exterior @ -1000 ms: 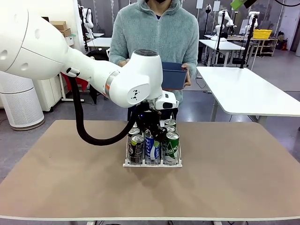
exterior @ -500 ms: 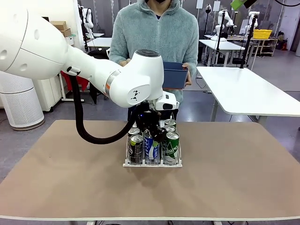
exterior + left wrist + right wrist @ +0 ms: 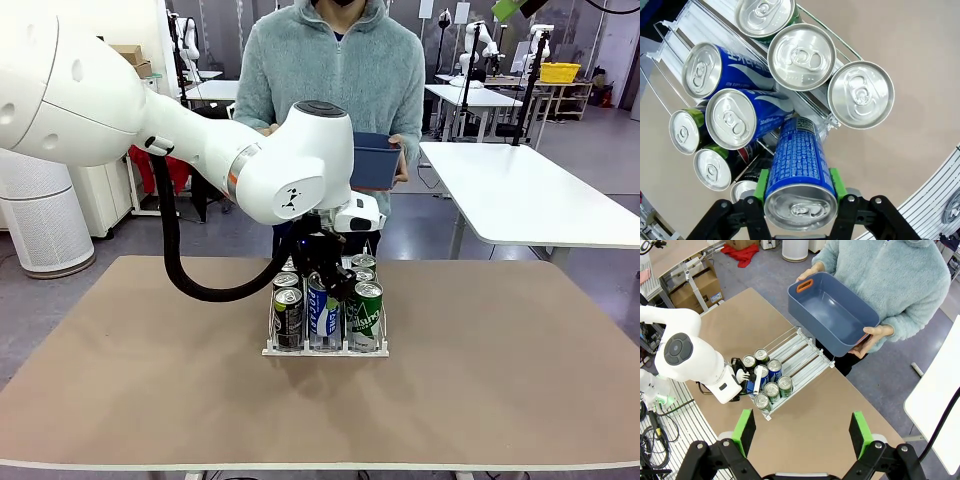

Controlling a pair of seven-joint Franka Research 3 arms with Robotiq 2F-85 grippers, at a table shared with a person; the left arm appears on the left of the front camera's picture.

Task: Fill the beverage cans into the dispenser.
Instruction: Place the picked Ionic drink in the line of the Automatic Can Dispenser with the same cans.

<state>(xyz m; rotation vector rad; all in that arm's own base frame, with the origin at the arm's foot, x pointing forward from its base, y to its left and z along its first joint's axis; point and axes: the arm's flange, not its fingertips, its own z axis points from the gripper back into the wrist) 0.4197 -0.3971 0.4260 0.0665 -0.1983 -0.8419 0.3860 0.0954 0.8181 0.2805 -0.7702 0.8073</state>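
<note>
Clamping blue can between green pads, left gripper tilted it toward dispenser, middle lane, likely in front of two blue cans; right gripper hung wide, empty, high above table.

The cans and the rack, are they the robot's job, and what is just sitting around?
Part of the job:
- blue aluminium can held in the left claw
- cans already in the clear plastic and wire rack

Just around:
- dark blue plastic bin, empty, held by the person
- open right claw, hovering high above

Dark blue bin (held above table).
</note>
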